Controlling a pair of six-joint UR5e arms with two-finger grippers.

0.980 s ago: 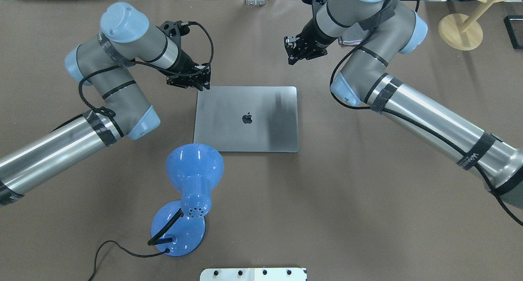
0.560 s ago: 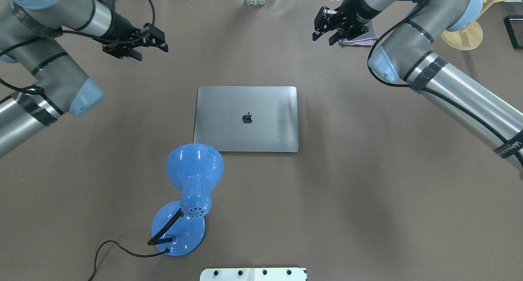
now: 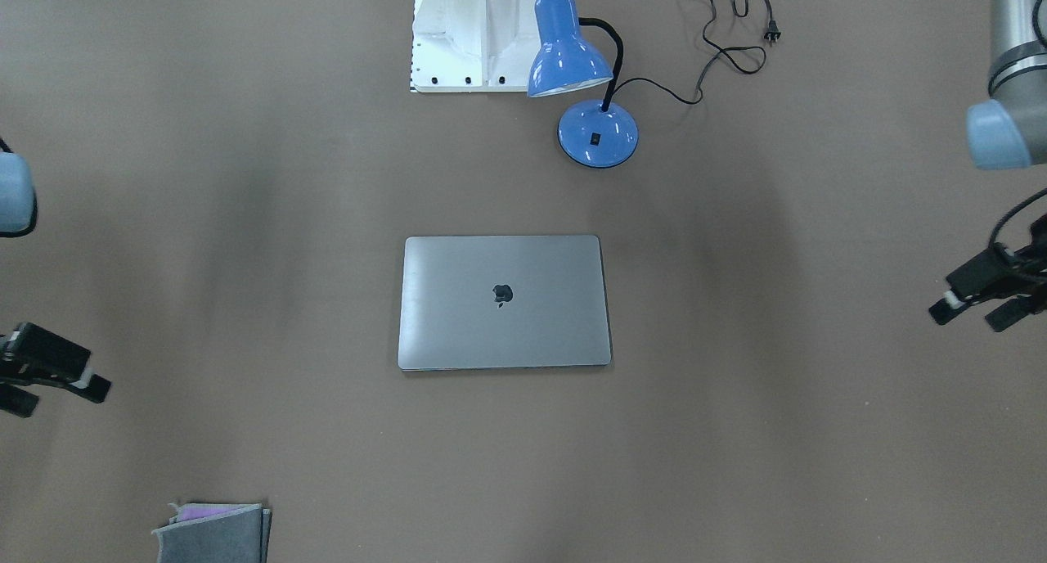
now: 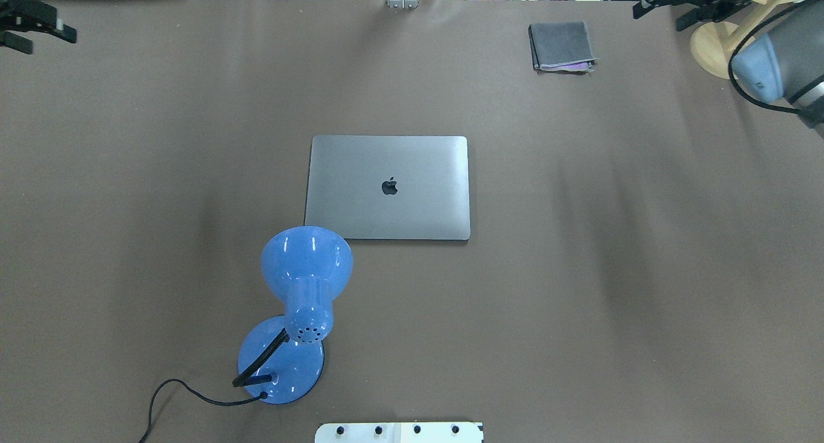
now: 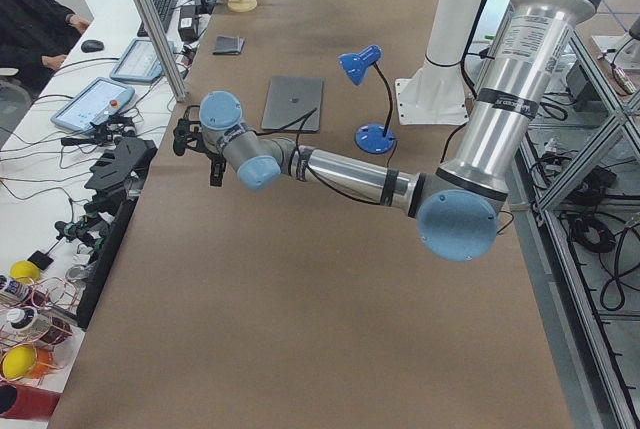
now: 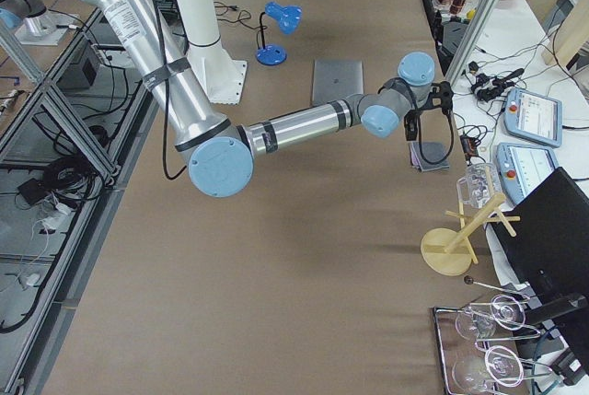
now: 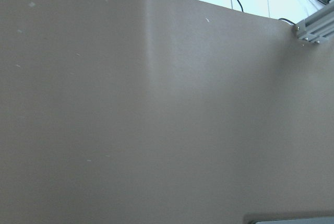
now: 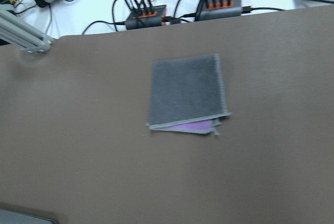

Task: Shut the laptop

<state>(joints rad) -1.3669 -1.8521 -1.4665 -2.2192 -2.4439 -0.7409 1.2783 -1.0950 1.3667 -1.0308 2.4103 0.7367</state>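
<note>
At the table's centre the laptop (image 4: 388, 187) lies closed; left gripper (image 3: 969, 316) and right gripper (image 3: 64, 395) hang well aside, jaws apart

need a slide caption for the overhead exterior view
Laptop closed and centred, blue desk lamp beside it, grey cloth beyond; left gripper and right gripper open at the far corners.
</note>
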